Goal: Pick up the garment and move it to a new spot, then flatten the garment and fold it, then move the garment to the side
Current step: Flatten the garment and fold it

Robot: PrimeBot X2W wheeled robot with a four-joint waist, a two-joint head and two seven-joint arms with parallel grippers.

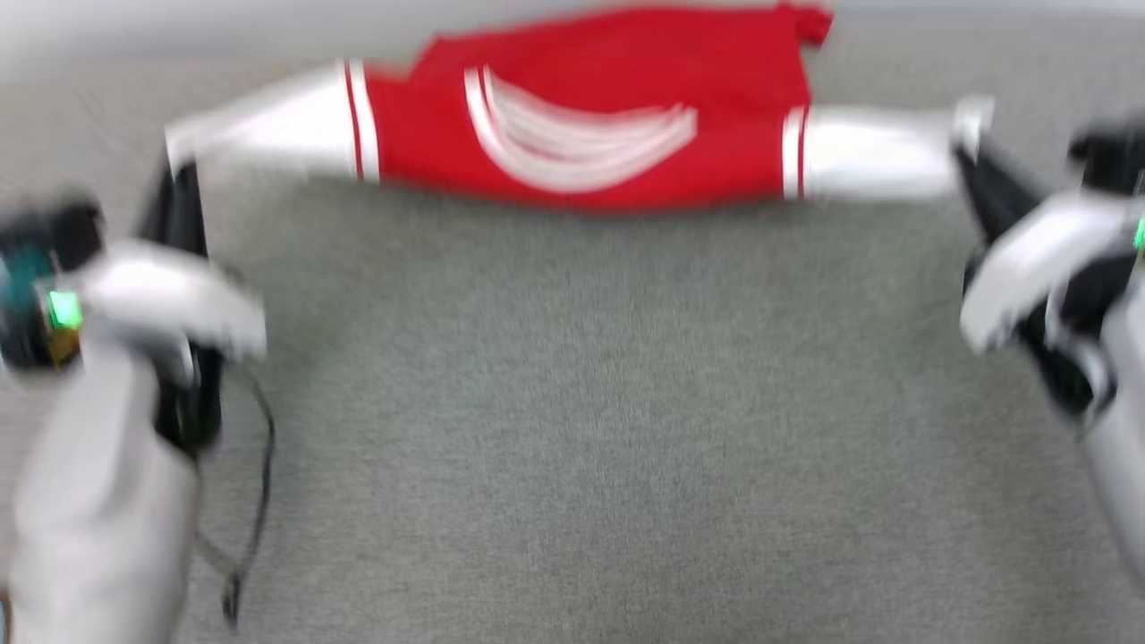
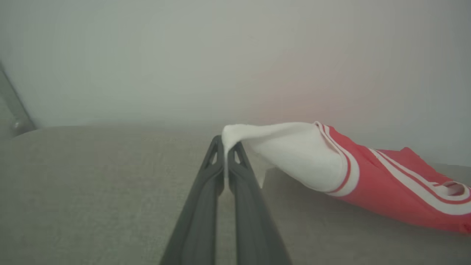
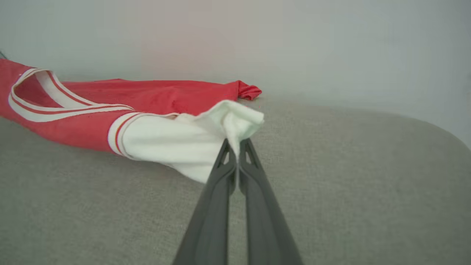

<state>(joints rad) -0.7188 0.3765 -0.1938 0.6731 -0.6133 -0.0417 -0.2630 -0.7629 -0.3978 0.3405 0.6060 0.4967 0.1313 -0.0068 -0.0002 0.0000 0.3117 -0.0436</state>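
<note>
The left gripper (image 2: 225, 142) has its two dark fingers (image 2: 206, 191) pressed together, clamped on the white cuff of one sleeve of the garment (image 2: 368, 184). The right gripper (image 3: 237, 142) is the same: its fingers (image 3: 217, 198) are closed tight on the bunched end of the other white sleeve.

The cloth runs taut from each pinch, so both sleeves stretch out sideways, lifted a little off the grey tabletop (image 1: 572, 402), with a shadow beneath them. Each sleeve meets the red body at a band of red and white stripes. The body sags between the arms and lies along the far part of the tabletop, close to the pale wall (image 3: 331, 44). A white collar with thin red stripes curves across the middle of the red cloth, and one red corner sits crumpled at the far edge.

In the blurred head view the garment (image 1: 590, 116) spans the top, with the left gripper (image 1: 174, 170) and right gripper (image 1: 964, 148) at its two ends.
</note>
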